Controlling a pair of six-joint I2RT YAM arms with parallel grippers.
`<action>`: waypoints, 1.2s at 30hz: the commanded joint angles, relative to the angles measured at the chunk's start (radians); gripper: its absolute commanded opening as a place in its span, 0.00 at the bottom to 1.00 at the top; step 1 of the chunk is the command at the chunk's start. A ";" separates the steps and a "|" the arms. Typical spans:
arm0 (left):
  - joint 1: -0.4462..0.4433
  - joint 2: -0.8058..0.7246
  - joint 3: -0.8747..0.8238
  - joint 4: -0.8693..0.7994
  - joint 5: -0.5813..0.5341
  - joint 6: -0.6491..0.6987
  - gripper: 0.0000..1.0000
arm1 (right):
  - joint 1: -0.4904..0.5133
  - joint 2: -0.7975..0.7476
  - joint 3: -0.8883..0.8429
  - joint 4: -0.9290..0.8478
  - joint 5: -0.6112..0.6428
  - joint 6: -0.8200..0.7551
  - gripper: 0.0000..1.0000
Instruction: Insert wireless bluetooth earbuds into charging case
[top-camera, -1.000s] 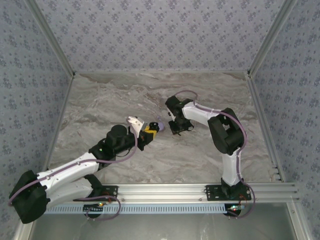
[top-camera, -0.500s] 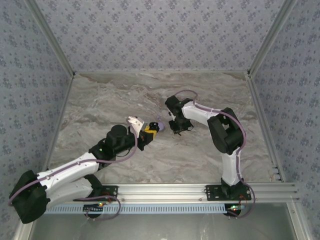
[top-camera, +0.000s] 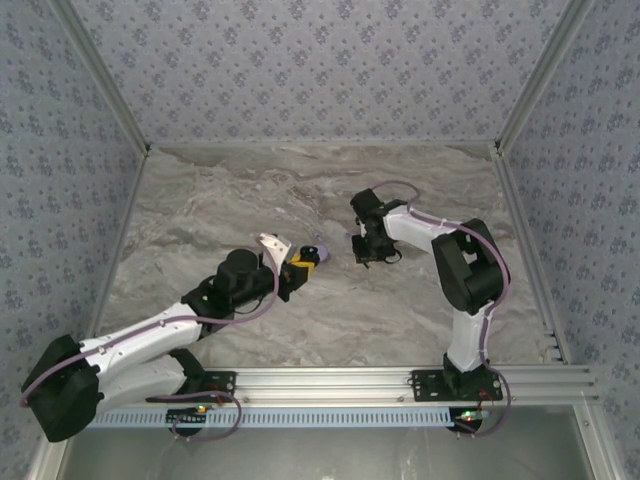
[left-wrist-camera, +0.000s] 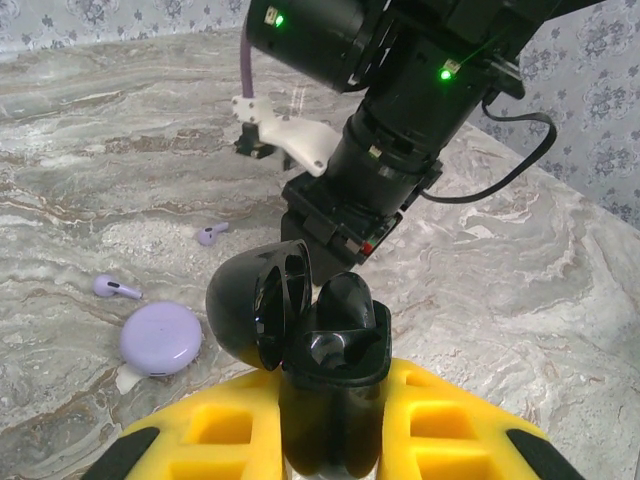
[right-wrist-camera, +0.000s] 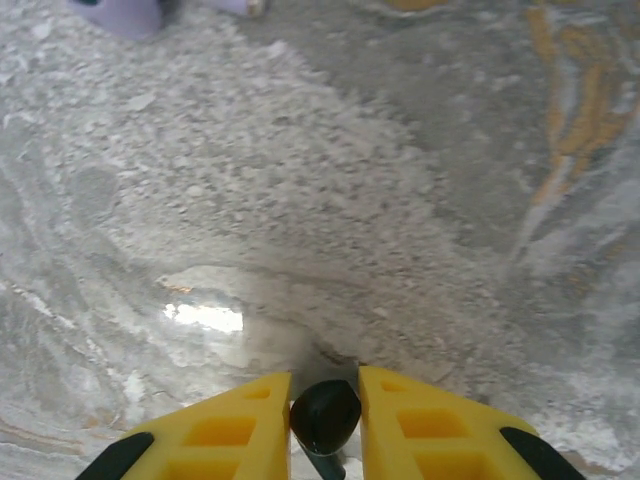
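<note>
The charging case (left-wrist-camera: 335, 350) is a glossy black round shell, its lid swung open to the left and the hollow body upright. My left end effector (left-wrist-camera: 327, 425) is clenched on that body, its yellow fingers on either side of it. A dark rounded shape rises inside the body, but I cannot tell what it is.

In the right wrist view, the earbud (right-wrist-camera: 325, 413) is a tiny black rounded piece. It is pinched between the yellow fingers of my right end effector (right-wrist-camera: 325, 398), just above the grey marbled counter (top-camera: 230, 200).

From overhead, the right end effector (top-camera: 368, 250) is to the right of the left end effector (top-camera: 300, 265). They stand apart, so earbud and case are not touching.

A lavender disc (left-wrist-camera: 160, 338) and two lavender earbuds (left-wrist-camera: 117, 289) lie on the counter left of the case in the left wrist view.

Compared with a second ago, the right arm has shifted rightward, away from the case. The left arm has barely moved.
</note>
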 joint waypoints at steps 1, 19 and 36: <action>-0.005 0.022 0.037 0.061 0.018 -0.021 0.16 | -0.025 -0.040 -0.041 0.049 -0.032 0.029 0.22; -0.005 0.201 0.011 0.289 -0.034 -0.133 0.16 | -0.068 -0.278 -0.260 0.345 -0.238 0.087 0.21; -0.036 0.305 0.009 0.454 -0.112 -0.165 0.17 | -0.062 -0.527 -0.304 0.488 -0.380 0.118 0.22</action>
